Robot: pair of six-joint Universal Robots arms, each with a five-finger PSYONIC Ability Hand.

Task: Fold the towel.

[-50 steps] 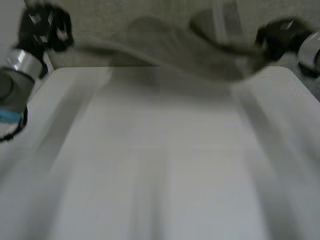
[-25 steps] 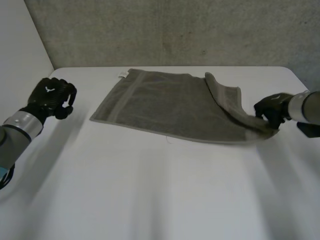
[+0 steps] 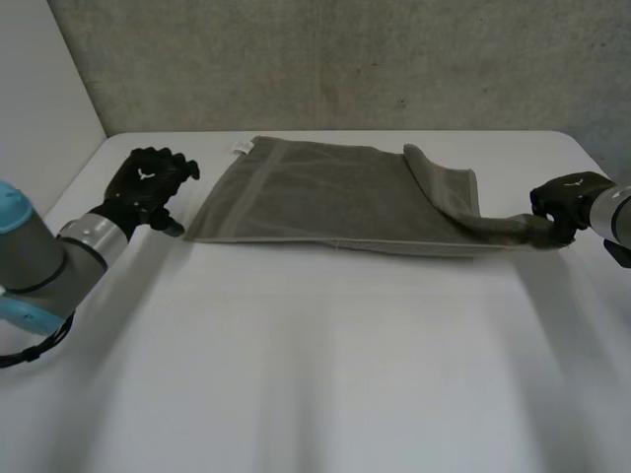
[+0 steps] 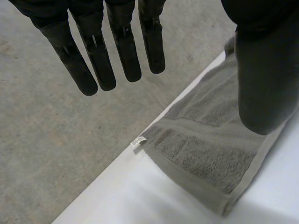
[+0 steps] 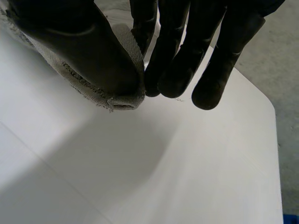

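**Clerk:** Item one, the largest?

**Keeper:** Tabletop (image 3: 325,374), white. Your towel (image 3: 325,202) lies on its far half, spread out but rucked over on the right. Its near right corner is drawn out into a rope toward the table's right edge.

**Clerk:** Any change to note against that entry?

**Keeper:** Yes. Half a second back the near edge ran on a slant. It now lies straighter, because the right hand has pulled outward. Condition: stretched, not yet folded.

**Clerk:** The hands next.

**Keeper:** Right hand (image 3: 564,202): fingers and thumb are pinched on the drawn-out corner, and in its wrist view the cloth lies behind the thumb. Left hand (image 3: 148,187): it has come in from well apart to just beside the near left corner. Its fingers are straight and spread, holding nothing. It does not touch the cloth.

**Clerk:** What does that mean for you?

**Keeper:** I judge the towel is laid out but not smoothed, with the whole fold still to do. Your left hand needs a grip on its corner first.

**Clerk:** Smallest item?

**Keeper:** Label (image 4: 138,141), white, at the far left corner.
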